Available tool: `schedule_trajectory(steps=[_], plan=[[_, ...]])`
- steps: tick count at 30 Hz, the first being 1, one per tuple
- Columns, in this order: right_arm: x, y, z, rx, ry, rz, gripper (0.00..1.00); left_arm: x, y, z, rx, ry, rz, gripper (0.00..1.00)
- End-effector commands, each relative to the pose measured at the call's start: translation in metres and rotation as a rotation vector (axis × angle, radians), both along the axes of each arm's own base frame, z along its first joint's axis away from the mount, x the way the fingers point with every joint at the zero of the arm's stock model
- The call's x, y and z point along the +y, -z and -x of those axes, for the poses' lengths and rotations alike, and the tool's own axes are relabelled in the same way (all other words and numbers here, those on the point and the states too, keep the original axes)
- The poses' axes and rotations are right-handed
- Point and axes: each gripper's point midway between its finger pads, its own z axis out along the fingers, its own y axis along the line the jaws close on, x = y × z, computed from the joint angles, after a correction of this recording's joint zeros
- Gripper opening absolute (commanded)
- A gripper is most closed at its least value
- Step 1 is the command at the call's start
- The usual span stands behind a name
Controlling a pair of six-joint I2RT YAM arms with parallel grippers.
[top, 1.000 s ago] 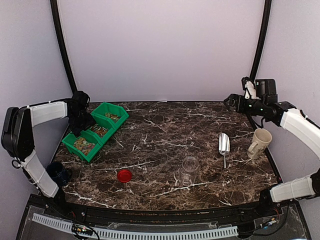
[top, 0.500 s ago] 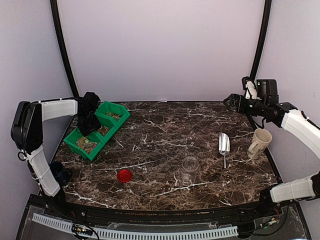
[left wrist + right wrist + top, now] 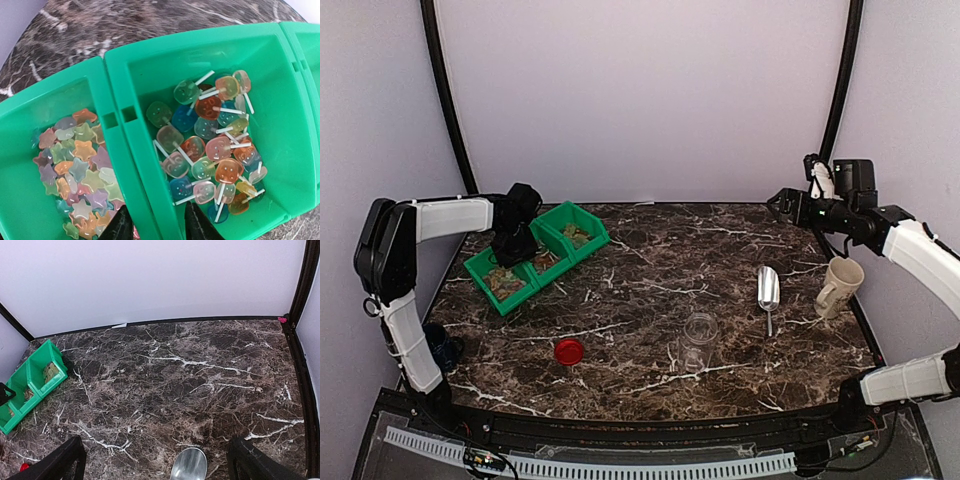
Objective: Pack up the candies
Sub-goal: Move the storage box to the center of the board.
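A row of three joined green bins [image 3: 560, 222] stands at the table's back left and holds the candies [image 3: 503, 281]. In the left wrist view one bin holds small star sweets [image 3: 75, 172] and its neighbour holds square lollipops [image 3: 212, 145]. My left gripper [image 3: 513, 245] straddles the green wall [image 3: 132, 150] between these two bins, and its jaws [image 3: 159, 226] are closed on that wall. My right gripper [image 3: 775, 205] hangs wide open and empty above the table's back right; its fingers frame bare marble in the right wrist view [image 3: 156, 442].
A clear glass jar [image 3: 698, 340] stands front centre, with a round red lid [image 3: 569, 351] to its left. A metal scoop [image 3: 767, 288] lies to the right and also shows in the right wrist view [image 3: 189, 465]. A cream mug [image 3: 840, 285] stands at the right edge. A dark cup [image 3: 438, 345] stands at the front left.
My left gripper has moved to the right along the back of the table, and the green bins have slid right with it. The right arm has not moved.
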Motion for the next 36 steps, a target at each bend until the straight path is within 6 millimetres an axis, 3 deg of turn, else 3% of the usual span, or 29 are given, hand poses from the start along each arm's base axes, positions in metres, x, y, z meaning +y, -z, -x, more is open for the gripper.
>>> schedule_trajectory(steps=[1,10,22,36], plan=[[0.004,-0.008,-0.002,-0.04,-0.012,-0.008,0.98,-0.035,-0.011,-0.017,-0.055,0.125,-0.023,0.37],[0.001,0.006,-0.003,0.016,0.022,0.02,0.98,-0.075,-0.004,-0.032,-0.067,0.179,-0.016,0.37],[0.021,0.061,0.016,0.153,0.022,0.124,0.98,-0.106,0.001,-0.054,-0.1,0.177,0.033,0.37],[0.015,0.114,0.049,0.297,0.07,0.123,0.99,-0.144,0.01,-0.079,-0.102,0.103,0.201,0.37]])
